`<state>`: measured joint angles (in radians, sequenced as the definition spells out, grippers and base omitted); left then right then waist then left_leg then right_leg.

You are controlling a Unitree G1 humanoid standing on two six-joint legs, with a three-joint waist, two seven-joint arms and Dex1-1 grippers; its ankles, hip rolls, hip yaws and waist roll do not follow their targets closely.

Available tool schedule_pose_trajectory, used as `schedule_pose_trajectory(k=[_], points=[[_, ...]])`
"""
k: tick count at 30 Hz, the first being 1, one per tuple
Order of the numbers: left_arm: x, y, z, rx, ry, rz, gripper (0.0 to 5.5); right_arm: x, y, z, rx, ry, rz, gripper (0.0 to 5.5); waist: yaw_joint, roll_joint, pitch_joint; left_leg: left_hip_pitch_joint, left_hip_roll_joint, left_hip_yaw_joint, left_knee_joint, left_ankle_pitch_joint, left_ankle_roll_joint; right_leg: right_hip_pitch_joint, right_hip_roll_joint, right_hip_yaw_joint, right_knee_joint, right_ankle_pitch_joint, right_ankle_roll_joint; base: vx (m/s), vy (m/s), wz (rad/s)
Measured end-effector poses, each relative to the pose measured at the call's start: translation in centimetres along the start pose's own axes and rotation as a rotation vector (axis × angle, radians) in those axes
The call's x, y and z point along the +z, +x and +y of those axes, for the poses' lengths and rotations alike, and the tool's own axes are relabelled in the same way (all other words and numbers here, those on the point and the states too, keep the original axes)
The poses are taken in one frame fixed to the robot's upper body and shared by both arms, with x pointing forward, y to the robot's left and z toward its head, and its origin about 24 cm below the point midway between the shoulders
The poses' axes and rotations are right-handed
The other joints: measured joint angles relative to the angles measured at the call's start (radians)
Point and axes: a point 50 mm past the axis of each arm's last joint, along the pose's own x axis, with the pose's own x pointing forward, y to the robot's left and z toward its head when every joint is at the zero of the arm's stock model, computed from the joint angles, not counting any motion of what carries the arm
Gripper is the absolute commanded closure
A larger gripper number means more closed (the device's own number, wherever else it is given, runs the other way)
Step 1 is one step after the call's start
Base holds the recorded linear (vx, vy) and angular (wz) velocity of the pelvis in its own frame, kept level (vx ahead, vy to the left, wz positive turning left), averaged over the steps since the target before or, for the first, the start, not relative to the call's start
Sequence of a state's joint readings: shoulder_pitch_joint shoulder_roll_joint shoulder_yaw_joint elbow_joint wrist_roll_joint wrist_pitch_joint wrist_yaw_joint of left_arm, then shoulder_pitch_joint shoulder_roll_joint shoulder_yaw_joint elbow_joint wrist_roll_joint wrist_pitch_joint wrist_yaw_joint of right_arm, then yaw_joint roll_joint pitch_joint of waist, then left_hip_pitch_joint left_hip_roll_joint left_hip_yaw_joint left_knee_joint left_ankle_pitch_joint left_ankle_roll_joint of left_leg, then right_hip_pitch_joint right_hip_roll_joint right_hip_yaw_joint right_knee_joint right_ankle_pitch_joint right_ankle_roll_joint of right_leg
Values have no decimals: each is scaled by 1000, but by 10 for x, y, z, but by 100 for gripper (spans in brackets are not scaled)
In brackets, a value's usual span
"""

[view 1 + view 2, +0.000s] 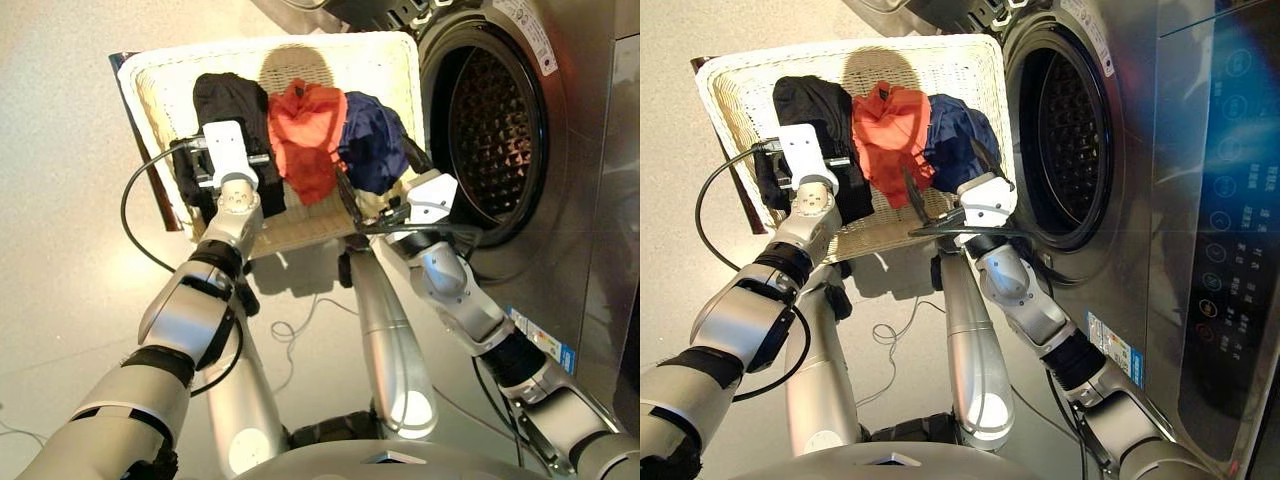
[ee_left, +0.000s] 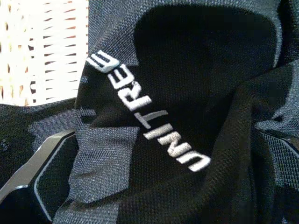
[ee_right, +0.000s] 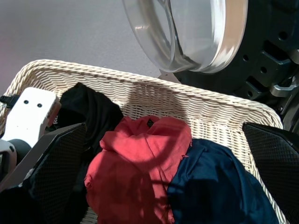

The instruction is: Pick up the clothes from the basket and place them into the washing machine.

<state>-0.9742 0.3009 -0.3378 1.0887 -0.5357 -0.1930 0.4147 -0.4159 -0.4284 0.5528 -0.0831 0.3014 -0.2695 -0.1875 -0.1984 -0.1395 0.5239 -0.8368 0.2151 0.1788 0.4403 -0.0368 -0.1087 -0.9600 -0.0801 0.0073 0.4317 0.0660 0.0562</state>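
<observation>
The cream wicker basket [image 1: 400, 60] stands on the floor left of the washing machine [image 1: 560, 150], whose steel drum [image 1: 495, 130] is open. In the basket lie three clothes side by side: a black one [image 1: 235, 100] with white lettering [image 2: 145, 116], an orange-red one [image 1: 305, 130] and a navy one [image 1: 375, 135]. My left gripper [image 1: 220, 135] is pressed down into the black garment, whose cloth fills the left wrist view. Above the near edge of the navy and orange-red garments hovers my right gripper [image 1: 372, 160], open and empty [image 3: 163, 135].
The round glass door [image 3: 187, 32] hangs open beyond the basket's far rim. A black cable [image 1: 135, 220] loops over the floor by the basket's left side, and a thin white cable [image 1: 290, 330] lies nearer me. A dark panel [image 1: 1230, 200] with controls rises at the right.
</observation>
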Motion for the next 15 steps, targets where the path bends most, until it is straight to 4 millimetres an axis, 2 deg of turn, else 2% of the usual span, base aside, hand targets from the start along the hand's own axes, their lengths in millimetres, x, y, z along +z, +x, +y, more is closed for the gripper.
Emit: schedule_pose_trajectory(k=[2, 7, 9, 12, 15], points=[[0, 0, -1, -8, -2, -2, 550, 0, 0, 0, 0, 0, 0, 0, -1, 0, 0, 0, 0, 0, 0, 1, -1, 0, 1, -1, 0, 2, -2, -113, -10, -5], [-5, -4, -5, -23, -13, -9, 550, 0, 1, 1, 2, 0, -3, 0, 9, -3, 0, 19, -3, -9, -13, -1, -2, 19, -2, -2, -7, 2, -5, 13, 26, 1], [-15, -8, -2, -22, -12, 15, 550, -3, 1, 2, 2, 5, 9, 0, 6, -12, 3, 69, -25, -12, -53, 7, -2, 51, -5, 9, -26, 8, -3, 58, 82, -75], [-46, -23, -3, -28, -12, 92, 550, -21, -3, 3, -11, -10, 87, 0, 10, -12, 3, 165, -44, -5, -120, 13, 1, 131, -13, 20, -73, 13, 4, 63, 50, -122], [-66, -42, -9, -73, -41, 119, 550, -35, -9, 2, -30, -24, 146, 0, 14, -12, 3, 256, -68, 1, -214, 45, -2, 200, -21, 20, -118, 24, 5, 60, 47, 6]])
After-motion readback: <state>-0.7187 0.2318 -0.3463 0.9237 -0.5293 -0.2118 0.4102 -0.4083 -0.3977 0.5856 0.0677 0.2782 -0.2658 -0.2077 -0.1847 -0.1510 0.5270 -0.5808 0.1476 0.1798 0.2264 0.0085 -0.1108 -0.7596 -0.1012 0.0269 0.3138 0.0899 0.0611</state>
